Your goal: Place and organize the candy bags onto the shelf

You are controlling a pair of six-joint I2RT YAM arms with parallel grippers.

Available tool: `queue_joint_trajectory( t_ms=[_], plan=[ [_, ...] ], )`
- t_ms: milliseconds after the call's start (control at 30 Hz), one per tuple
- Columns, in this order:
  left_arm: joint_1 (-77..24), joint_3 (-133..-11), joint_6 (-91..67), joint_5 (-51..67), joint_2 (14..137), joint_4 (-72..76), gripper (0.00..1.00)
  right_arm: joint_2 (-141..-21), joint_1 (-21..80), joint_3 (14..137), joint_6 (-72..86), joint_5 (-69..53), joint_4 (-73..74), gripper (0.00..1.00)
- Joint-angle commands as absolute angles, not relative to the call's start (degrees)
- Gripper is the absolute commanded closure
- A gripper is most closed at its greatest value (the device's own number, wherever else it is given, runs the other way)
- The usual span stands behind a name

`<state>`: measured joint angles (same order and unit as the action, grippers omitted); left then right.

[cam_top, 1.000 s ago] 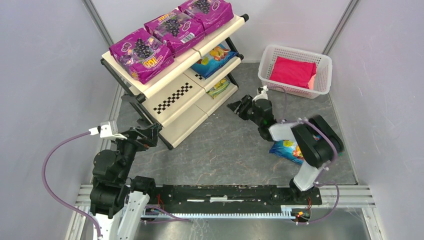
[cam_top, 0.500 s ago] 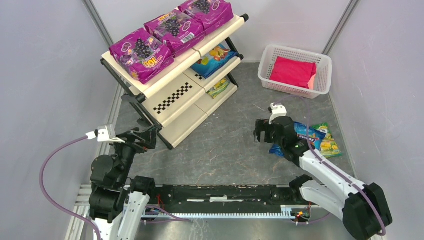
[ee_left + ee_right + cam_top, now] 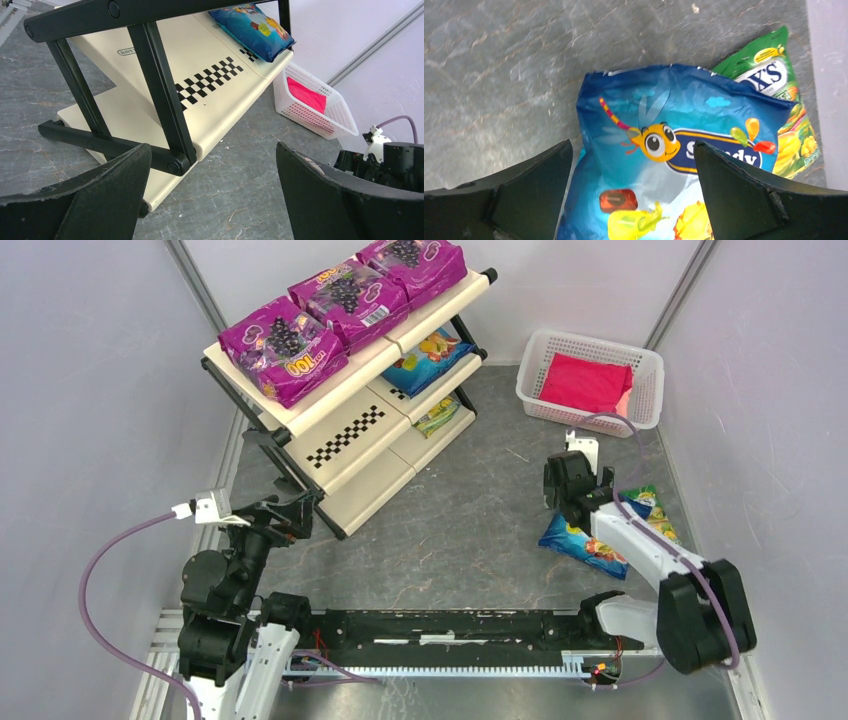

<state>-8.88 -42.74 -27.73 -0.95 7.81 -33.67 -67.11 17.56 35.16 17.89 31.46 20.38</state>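
Observation:
Three magenta grape candy bags (image 3: 335, 300) lie on the top tier of the cream shelf (image 3: 345, 435). A blue bag (image 3: 428, 358) lies on the middle tier and a green-yellow bag (image 3: 438, 416) on the lower tier. On the floor at the right lie a blue bag (image 3: 583, 545) and, partly under it, a green bag (image 3: 657, 518). My right gripper (image 3: 566, 492) is open just above the blue floor bag (image 3: 664, 165), its right jaw over the bag's middle; the green bag (image 3: 781, 95) shows beyond. My left gripper (image 3: 293, 512) is open and empty by the shelf's near foot (image 3: 170, 160).
A white perforated basket (image 3: 592, 348) with a plain pink-red bundle (image 3: 587, 383) stands at the back right; it also shows in the left wrist view (image 3: 345, 122). Grey walls close in on both sides. The checkered shelf panel (image 3: 210, 82) lies ahead of the left gripper.
My right arm has swung from near the shelf's right end back to the right and now hovers open over the blue floor bag. The left arm has barely moved.

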Motion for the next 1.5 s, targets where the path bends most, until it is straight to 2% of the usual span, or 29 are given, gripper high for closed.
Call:
queue_joint_trajectory(
  t_ms=[0, 200, 400, 433, 500, 700, 900, 1000, 1233, 1367, 1467],
  plan=[
    [-9.14, -42.81, -24.05, -0.26, 7.38, -31.2, 0.0, -73.52, 19.76, 40.89, 23.23, 42.38, 19.76, 0.02],
    [-9.23, -42.85, -24.01, -0.26, 7.92, -31.14, 0.0, -83.6, 24.32, 44.69, 26.2, 52.9, 17.23, 0.02],
    [-9.32, -42.82, -23.91, -0.26, 8.52, -31.2, 0.0, -96.23, 24.33, 51.6, 30.65, 57.79, 23.06, 0.02],
    [-9.36, -42.82, -23.91, -0.26, 8.6, -31.18, 0.0, -97.13, 24.33, 51.68, 31.14, 58.5, 22.96, 0.07],
    [-9.4, -42.81, -23.91, 0.81, 8.76, -31.15, 0.0, -98.72, 24.28, 51.66, 31.17, 59.15, 21.71, 0.23],
    [-9.4, -42.89, -23.91, 1.18, 9.46, -31.07, 0.0, -103.08, 24.36, 55.56, 31.23, 59.22, 23.64, 0.38],
    [-9.38, -42.89, -23.96, 1.07, 9.65, -31.15, 0.0, -100.72, 25.07, 53.11, 26.06, 53.9, 18.21, 0.83],
    [-9.36, -42.9, -23.91, 0.97, 9.8, -31.13, 0.0, -99.07, 27.57, 52.02, 19.14, 48.86, 13.35, 1.0],
    [-9.32, -42.89, -24.04, 0.86, 10.26, -31.23, 0.0, -96.52, 40.09, 50.3, 3.08, 32.01, 1.99, 1.0],
    [-9.32, -42.87, -24.1, 0.68, 10.53, -31.24, 0.0, -98.46, 45.6, 52.44, 1.49, 15.37, -2.58, 1.0],
    [-9.32, -42.96, -24.17, 0.61, 10.91, -31.26, 0.0, -101.5, 49.38, 56.27, 2.76, 8.26, -3.21, 1.0]
  ],
)
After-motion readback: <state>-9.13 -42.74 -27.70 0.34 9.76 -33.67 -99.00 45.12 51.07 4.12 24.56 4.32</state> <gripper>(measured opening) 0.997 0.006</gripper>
